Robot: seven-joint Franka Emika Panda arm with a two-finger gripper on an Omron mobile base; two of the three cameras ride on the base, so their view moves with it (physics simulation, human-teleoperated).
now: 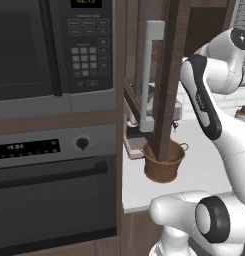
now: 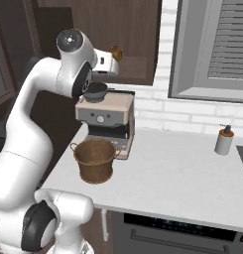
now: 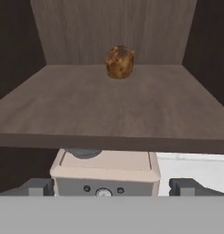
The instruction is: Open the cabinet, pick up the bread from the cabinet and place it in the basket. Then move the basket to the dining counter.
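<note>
The cabinet stands open with the bread upright near the back of its shelf — nothing touching it. The gripper faces it from outside, fingers spread wide. Below, the basket sits on the white worktop, just beside the coffee machine — a shuttered window to the right.

Cabinet: mounted above the worktop, door swung open.
Bread: on the cabinet shelf, toward the back, near the middle.
Coffee machine: on the worktop against the wall, below the cabinet shelf.
Basket: on the worktop, just in front of the coffee machine.
Microwave: left of the cabinet, above the oven.
Dispenser bottle: on the worktop, well to the right, beneath the window.
</note>
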